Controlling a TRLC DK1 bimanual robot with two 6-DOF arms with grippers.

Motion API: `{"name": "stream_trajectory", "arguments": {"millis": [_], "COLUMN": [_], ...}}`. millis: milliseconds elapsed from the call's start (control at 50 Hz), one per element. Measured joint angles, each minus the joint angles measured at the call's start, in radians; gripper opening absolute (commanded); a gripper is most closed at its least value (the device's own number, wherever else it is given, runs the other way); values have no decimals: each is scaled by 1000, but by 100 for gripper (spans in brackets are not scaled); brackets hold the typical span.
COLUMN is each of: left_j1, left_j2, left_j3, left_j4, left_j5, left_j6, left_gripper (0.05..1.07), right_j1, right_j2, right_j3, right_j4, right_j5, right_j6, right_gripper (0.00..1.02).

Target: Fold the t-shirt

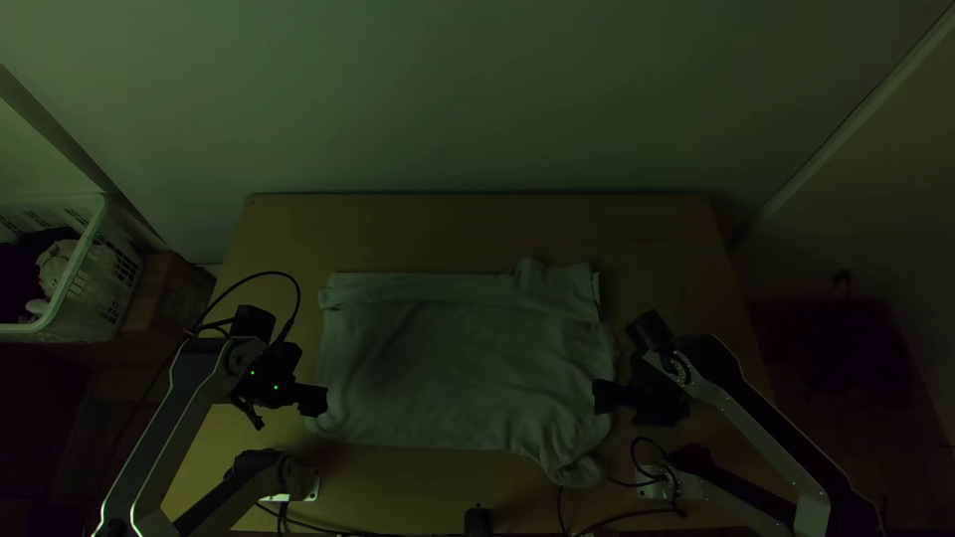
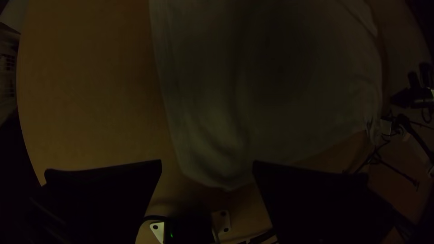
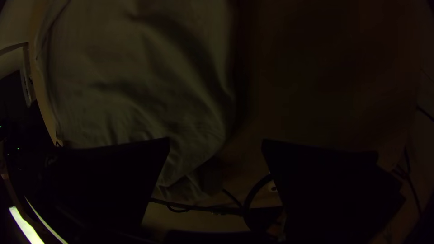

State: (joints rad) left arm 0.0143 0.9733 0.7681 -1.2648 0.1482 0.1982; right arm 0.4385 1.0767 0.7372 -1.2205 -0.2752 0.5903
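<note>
Top view shows the t-shirt (image 1: 453, 358) mostly flat on the counter (image 1: 468, 231), both pairs of jaws parted, empty; uneven pinching at its bunched near corner (image 1: 575, 465) could skew the fold.

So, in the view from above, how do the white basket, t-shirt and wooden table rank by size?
1. Wooden table
2. T-shirt, lying on it
3. White basket, partly cut off at the left edge
</note>
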Motion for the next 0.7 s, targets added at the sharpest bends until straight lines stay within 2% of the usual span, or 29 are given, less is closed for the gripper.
{"name": "stream_trajectory", "arguments": {"millis": [140, 260, 320, 360, 640, 700], "left_j1": [-20, -32, -33, -35, -39, -41], "left_j2": [23, 41, 48, 53, 99, 118], "left_j3": [0, 0, 1, 2, 3, 3], "left_j4": [-6, -7, -8, -9, -5, -2], "left_j5": [-10, -15, -18, -18, -23, -26], "left_j6": [24, 31, 32, 36, 54, 63], "left_gripper": [101, 101, 101, 101, 101, 101], "right_j1": [36, 85, 104, 118, 197, 211], "right_j2": [48, 79, 92, 100, 228, 259], "right_j3": [-25, -37, -46, -53, -64, -64], "right_j4": [4, 5, 8, 19, 84, 100], "right_j5": [-11, -60, -83, -85, -119, -121], "right_j6": [-12, -16, -19, -19, -31, -41], "right_gripper": [86, 86, 80, 78, 77, 60]}}
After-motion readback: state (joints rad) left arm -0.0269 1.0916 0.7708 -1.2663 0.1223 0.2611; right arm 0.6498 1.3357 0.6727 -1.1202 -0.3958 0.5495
